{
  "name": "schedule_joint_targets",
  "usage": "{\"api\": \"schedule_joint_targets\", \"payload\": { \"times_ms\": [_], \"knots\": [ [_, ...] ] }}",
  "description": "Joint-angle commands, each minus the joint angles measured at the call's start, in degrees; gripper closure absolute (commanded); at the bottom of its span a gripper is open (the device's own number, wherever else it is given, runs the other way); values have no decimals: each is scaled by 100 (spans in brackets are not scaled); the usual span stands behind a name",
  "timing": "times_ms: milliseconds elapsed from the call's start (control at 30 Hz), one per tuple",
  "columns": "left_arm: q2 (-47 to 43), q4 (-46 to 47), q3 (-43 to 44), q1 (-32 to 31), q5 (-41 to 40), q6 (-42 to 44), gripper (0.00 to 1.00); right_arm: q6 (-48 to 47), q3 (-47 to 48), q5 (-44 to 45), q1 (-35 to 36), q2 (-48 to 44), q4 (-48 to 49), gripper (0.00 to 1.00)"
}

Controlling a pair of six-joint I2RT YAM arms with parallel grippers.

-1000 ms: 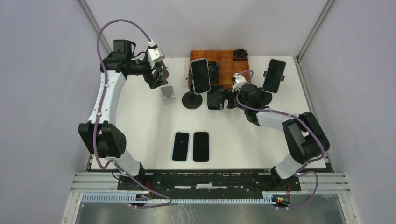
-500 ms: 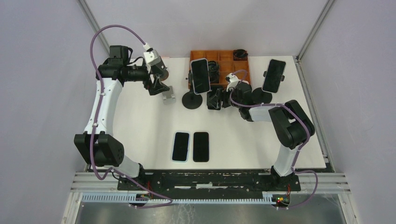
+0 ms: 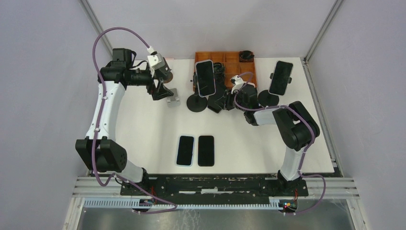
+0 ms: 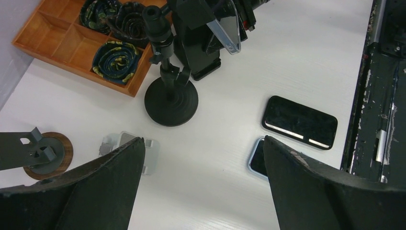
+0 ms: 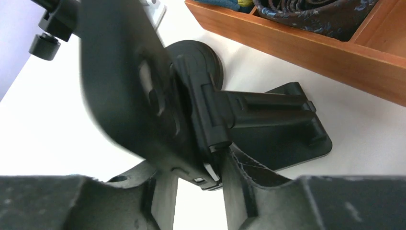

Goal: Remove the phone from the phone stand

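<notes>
A dark phone [image 3: 205, 77] stands upright in the clamp of a black phone stand with a round base [image 3: 196, 103]. My right gripper [image 3: 218, 101] reaches in from the right at a black folding stand. In the right wrist view the folding stand's plate [image 5: 129, 96] fills the left side, and my right gripper [image 5: 197, 172] has one finger on each side of the bottom edge, pressed against it. My left gripper [image 3: 160, 91] hangs open to the left of the stand, above a small white holder [image 3: 172, 98], with nothing between its fingers [image 4: 95, 191].
An orange wooden tray [image 3: 229, 58] with coiled items sits behind the stand. A second phone [image 3: 280, 77] stands on another stand at the right. Two phones [image 3: 185, 150] [image 3: 206, 150] lie flat near the front. The black folding stand is beside the stand's base.
My right gripper has moved left up to the black folding stand and its jaws have narrowed around it. The left arm has shifted slightly toward the front, still open.
</notes>
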Motion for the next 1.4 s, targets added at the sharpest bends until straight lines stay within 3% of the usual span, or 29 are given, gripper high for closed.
{"api": "schedule_joint_targets", "payload": {
  "times_ms": [0, 200, 400, 500, 633, 667, 933, 1367],
  "knots": [
    [-190, -394, 101, 3, 243, 409, 3, 87, 28, 200, 55, -68, 265, 53],
    [-229, -586, 104, 3, 220, 614, 3, 47, 165, 466, 82, 305, 205, 51],
    [-197, -874, 81, 3, 159, 929, 3, 80, 217, 569, 136, 451, 368, 54],
    [-178, -1014, 63, 3, 201, 1058, 3, 142, 178, 558, 190, 322, 476, 69],
    [-157, -1396, 34, 3, 272, 1442, 2, 156, 34, 522, 247, -108, 444, 98],
    [-155, -1475, 10, 3, 298, 1520, 2, 153, -38, 523, 261, -234, 448, 100],
    [-345, -2457, -346, -1, 701, 2497, 2, 291, -1206, 155, 419, -1531, 548, 100],
    [-1399, -2321, -1632, -566, 524, 2692, 1, 572, -2986, -1126, 1486, -4324, -216, 100]
  ]
}}
